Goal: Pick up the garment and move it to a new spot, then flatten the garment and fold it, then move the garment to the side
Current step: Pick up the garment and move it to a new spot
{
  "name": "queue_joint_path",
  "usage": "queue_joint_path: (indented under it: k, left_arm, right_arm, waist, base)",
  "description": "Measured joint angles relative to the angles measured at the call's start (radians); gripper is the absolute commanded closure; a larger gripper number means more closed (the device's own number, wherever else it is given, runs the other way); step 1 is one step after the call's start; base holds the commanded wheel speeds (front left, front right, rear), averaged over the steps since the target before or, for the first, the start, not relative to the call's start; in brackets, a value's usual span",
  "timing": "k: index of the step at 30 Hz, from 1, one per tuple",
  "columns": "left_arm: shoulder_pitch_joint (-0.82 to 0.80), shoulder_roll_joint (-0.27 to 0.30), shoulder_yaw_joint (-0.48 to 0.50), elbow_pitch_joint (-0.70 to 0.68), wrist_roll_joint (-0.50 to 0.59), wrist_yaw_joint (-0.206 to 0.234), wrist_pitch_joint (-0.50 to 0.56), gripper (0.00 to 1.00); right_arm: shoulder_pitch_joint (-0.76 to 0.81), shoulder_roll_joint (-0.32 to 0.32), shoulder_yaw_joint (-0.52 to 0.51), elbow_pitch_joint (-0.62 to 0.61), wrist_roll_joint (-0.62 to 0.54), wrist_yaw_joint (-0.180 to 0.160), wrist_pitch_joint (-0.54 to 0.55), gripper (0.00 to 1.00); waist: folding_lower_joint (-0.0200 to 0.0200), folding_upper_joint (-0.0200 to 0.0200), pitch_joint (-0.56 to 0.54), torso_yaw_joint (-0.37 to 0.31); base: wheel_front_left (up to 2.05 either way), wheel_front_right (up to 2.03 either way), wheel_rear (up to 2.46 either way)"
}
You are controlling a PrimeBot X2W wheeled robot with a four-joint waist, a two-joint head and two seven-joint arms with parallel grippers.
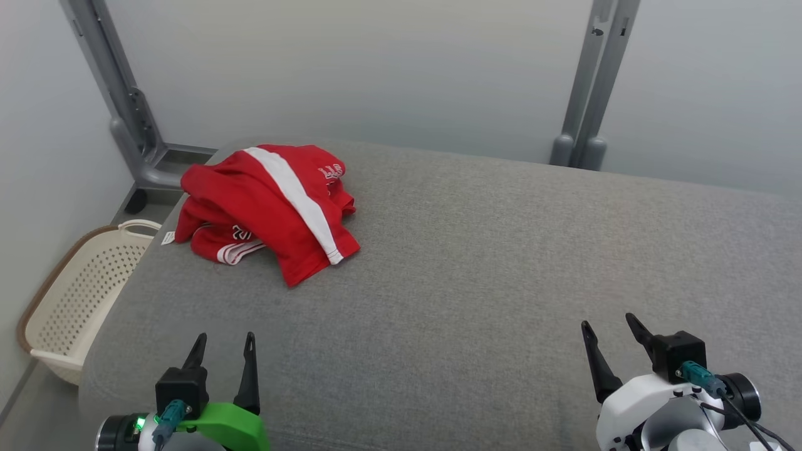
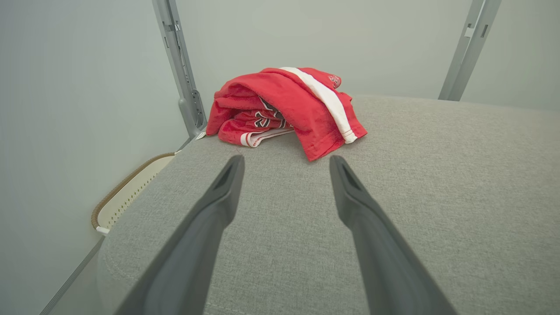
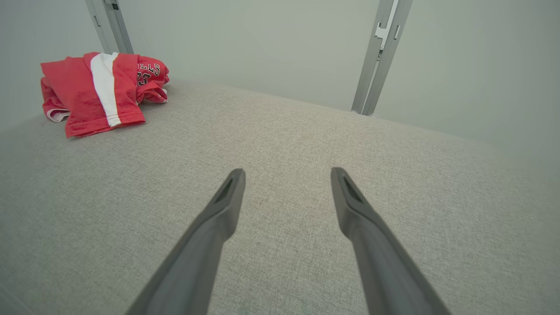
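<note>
Red garment [image 1: 263, 207] bunched at the grey cushion's [image 1: 470, 282] far left corner. Not picked up yet, so basically everything left. Left gripper [image 1: 226, 335] and right gripper [image 1: 606, 319]: jaws wide apart, empty, well away.

The left gripper [image 1: 226, 336] has two long, dark, pointed fingers [image 1: 249, 369], a black base [image 1: 182, 385], a bright green shell [image 1: 229, 423] and a teal plug [image 1: 170, 414]. The right gripper [image 1: 606, 319] has the same fingers on a white shell [image 1: 633, 394].

Left pincer [image 1: 225, 343] and right pincer [image 1: 608, 325] both gape empty, fingers forward.
</note>
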Motion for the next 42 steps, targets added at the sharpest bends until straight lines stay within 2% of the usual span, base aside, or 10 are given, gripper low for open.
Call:
queue_joint_path:
  k: [10, 16, 21, 27, 34, 42]
  left_arm:
    - [0.004, 0.027, -0.002, -0.034, -0.002, 0.007, 0.022, 0.00]
    - [0.006, 0.035, -0.007, -0.048, -0.006, 0.007, 0.039, 0.00]
    - [-0.025, 0.032, -0.018, -0.037, -0.031, -0.015, 0.119, 0.00]
    - [-0.186, -0.006, -0.020, 0.044, -0.091, -0.049, 0.256, 0.00]
    - [-0.423, -0.050, -0.019, 0.202, -0.155, -0.058, 0.452, 0.00]
    - [-0.700, -0.043, -0.012, 0.334, -0.180, -0.058, 0.620, 0.00]
  right_arm:
    - [-0.010, 0.000, 0.015, 0.024, 0.026, 0.000, -0.027, 0.00]
    - [-0.014, 0.000, 0.017, 0.036, 0.034, 0.000, -0.035, 0.00]
    - [-0.013, 0.000, 0.013, 0.026, 0.040, 0.000, -0.034, 0.00]
    - [-0.008, 0.000, 0.014, -0.027, 0.042, 0.000, -0.012, 0.00]
    - [-0.010, 0.000, 0.056, -0.120, 0.024, 0.000, 0.049, 0.00]
    - [-0.053, 0.000, 0.082, -0.258, -0.026, 0.000, 0.126, 0.00]
  waist:
    - [0.0000, 0.0000, 0.002, 0.114]
    - [0.0000, 0.0000, -0.002, 0.160]
    - [0.0000, 0.0000, -0.002, 0.177]
    - [0.0000, 0.0000, 0.027, 0.174]
    - [0.0000, 0.0000, 0.084, 0.137]
    - [0.0000, 0.0000, 0.205, 0.073]
  base:
    - [0.00, 0.00, 0.00]
    - [0.00, 0.00, 0.00]
    - [0.00, 0.00, 0.00]
    - [0.00, 0.00, 0.00]
    - [0.00, 0.00, 0.00]
    - [0.00, 0.00, 0.00]
